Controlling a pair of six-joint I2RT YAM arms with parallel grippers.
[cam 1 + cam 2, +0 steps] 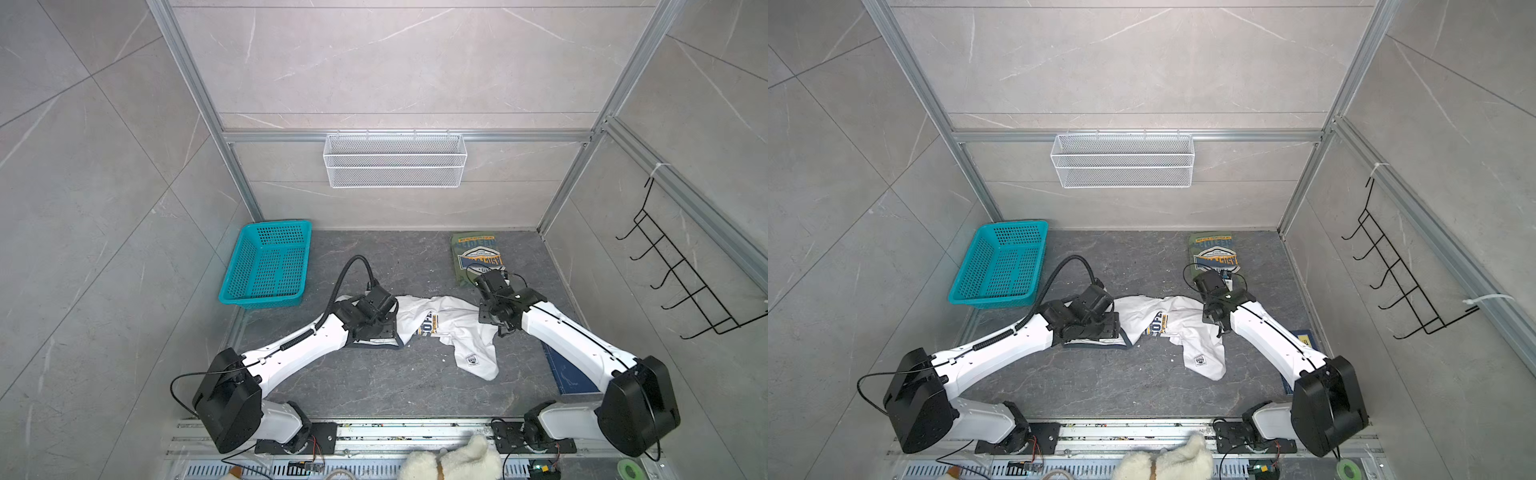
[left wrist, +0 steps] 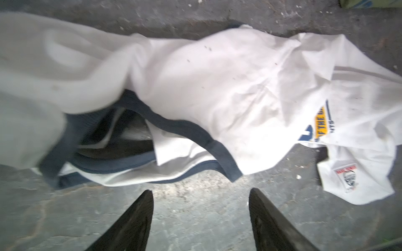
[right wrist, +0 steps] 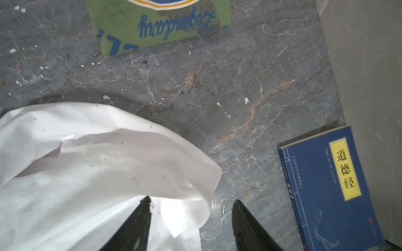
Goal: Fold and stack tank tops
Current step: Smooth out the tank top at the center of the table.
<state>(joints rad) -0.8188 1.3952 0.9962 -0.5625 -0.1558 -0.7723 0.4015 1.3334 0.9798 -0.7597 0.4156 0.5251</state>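
Observation:
The white tank top (image 1: 451,328) (image 1: 1177,330) lies crumpled mid-table between my two arms, its navy trim (image 2: 185,128) and badge print showing. The olive green tank top (image 1: 478,253) (image 1: 1214,253) (image 3: 156,28) lies folded flat at the back right. My left gripper (image 2: 200,191) (image 1: 384,332) is open over bare table, just short of the white top's (image 2: 217,87) trimmed edge. My right gripper (image 3: 192,199) (image 1: 505,330) is open at the other end. A loose flap of the white cloth (image 3: 87,163) lies under its spread fingers, unpinched.
A teal basket (image 1: 268,266) stands at the back left, and a white wire basket (image 1: 395,160) hangs on the back wall. A blue book (image 3: 330,187) (image 1: 569,374) lies by the right wall. A plush toy (image 1: 453,461) sits at the front rail. A black hook rack (image 1: 685,270) hangs on the right.

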